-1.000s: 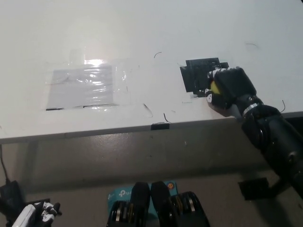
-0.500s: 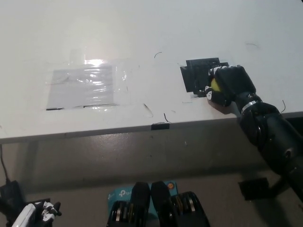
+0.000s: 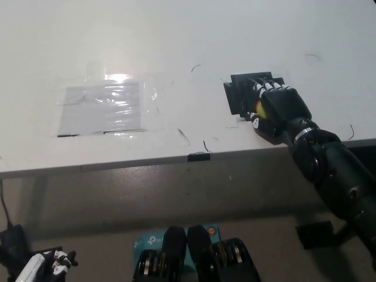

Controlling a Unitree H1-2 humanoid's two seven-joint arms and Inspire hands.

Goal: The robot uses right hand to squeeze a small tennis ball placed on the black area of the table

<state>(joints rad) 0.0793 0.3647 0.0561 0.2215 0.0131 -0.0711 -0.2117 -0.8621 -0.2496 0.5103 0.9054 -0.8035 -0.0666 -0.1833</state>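
Yellow shows between the black fingers (image 3: 265, 89) of the right hand (image 3: 276, 108): that is the small tennis ball (image 3: 260, 109), and the fingers are uncurling, reaching out past it. It sits on the black area (image 3: 241, 94), close to the table's (image 3: 176, 35) near edge, toward its right end. The ball could pop out sideways if the squeeze is uneven, then roll off that near edge. The white left hand (image 3: 44, 264) rests low, off the table; I cannot tell how its fingers are.
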